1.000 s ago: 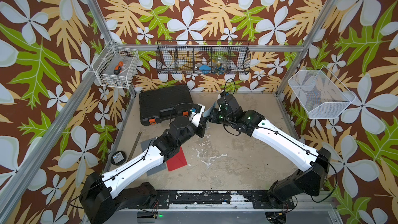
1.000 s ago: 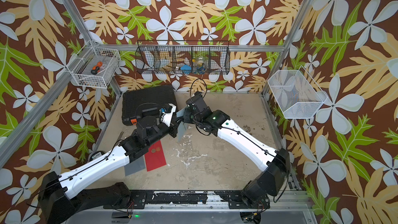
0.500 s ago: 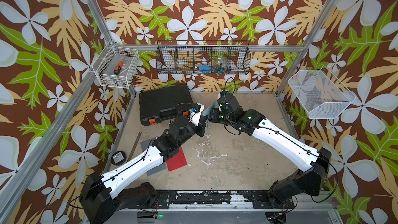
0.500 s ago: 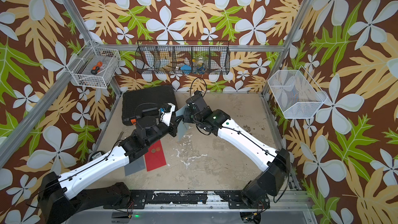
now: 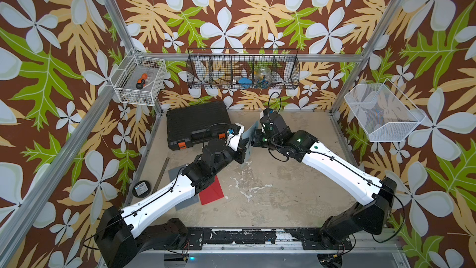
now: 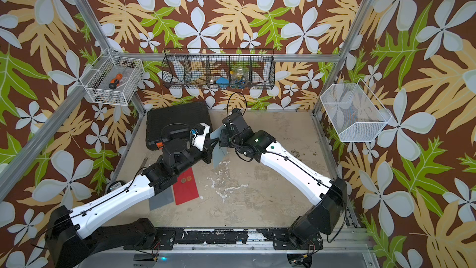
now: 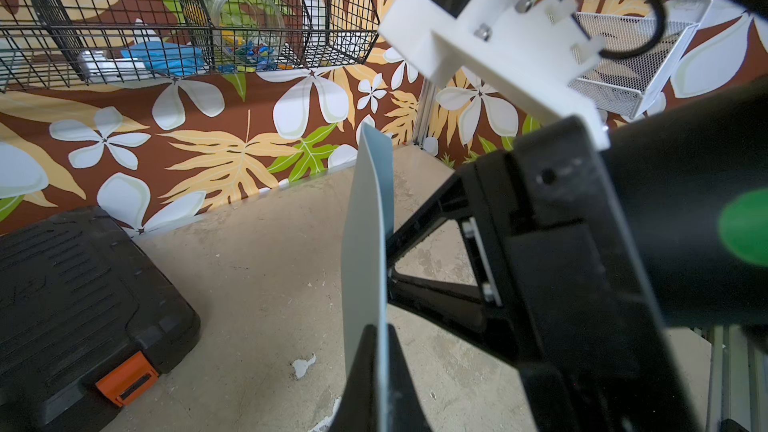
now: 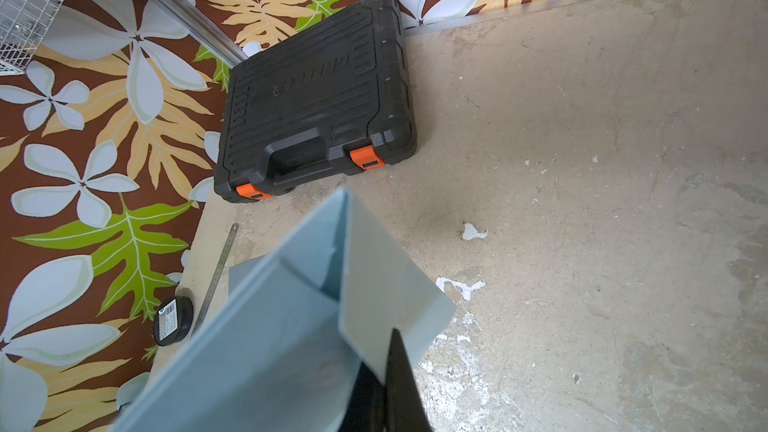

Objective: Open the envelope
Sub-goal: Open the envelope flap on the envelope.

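Here the pale blue envelope hangs in the air between the two arms, above the middle of the table toward its back, just to the right of the black tool case. The left gripper has its jaws pressed together on the envelope's lower edge; in the left wrist view the sheet rises edge-on out of the black fingertips. The right gripper pinches the flap from the opposite side, jaws closed on it.

The right wrist view shows what the top views hide: the flap is folded away from the envelope's body, making an open V with a fold line running between them. In both top views the paper reads only as a narrow blue-grey strip between the wrists.

On the table below the left arm lie a red envelope and a grey sheet, side by side. A steel ruler and a round black tape measure lie by the left edge. The right half of the table is bare, stained surface out to the frame rail. A black wire basket hangs on the back wall, white baskets on the left and right walls.
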{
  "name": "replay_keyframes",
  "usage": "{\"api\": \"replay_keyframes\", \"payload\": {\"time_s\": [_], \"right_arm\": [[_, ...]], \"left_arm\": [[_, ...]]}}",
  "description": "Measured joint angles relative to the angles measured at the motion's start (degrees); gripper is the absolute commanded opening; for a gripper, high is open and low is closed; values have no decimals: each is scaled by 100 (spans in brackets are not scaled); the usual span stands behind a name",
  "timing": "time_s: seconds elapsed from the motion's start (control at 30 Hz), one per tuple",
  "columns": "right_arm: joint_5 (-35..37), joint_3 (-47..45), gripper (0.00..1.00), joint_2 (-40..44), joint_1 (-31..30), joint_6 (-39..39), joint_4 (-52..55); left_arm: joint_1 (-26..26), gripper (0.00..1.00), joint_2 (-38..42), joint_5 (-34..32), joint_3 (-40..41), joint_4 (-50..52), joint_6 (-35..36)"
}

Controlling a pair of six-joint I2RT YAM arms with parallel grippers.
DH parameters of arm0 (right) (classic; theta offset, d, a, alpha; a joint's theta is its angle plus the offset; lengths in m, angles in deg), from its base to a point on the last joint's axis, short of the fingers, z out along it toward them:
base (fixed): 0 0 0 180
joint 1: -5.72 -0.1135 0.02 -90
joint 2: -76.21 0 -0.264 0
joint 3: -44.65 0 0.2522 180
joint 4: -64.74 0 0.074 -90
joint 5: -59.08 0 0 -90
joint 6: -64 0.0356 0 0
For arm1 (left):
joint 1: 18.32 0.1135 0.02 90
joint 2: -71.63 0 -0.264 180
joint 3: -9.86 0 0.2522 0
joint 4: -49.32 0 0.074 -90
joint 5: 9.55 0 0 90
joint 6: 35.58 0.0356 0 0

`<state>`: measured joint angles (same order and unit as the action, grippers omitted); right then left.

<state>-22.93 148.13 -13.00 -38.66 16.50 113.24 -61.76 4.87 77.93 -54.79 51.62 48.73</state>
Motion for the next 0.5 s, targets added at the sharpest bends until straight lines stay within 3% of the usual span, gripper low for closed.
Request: {"api": "replay_keyframes", "payload": {"time_s": [0.5], "right_arm": [[0, 44, 0, -7, 0, -138, 87]], "left_arm": [[-9, 0, 0, -22, -2, 4, 4]]}}
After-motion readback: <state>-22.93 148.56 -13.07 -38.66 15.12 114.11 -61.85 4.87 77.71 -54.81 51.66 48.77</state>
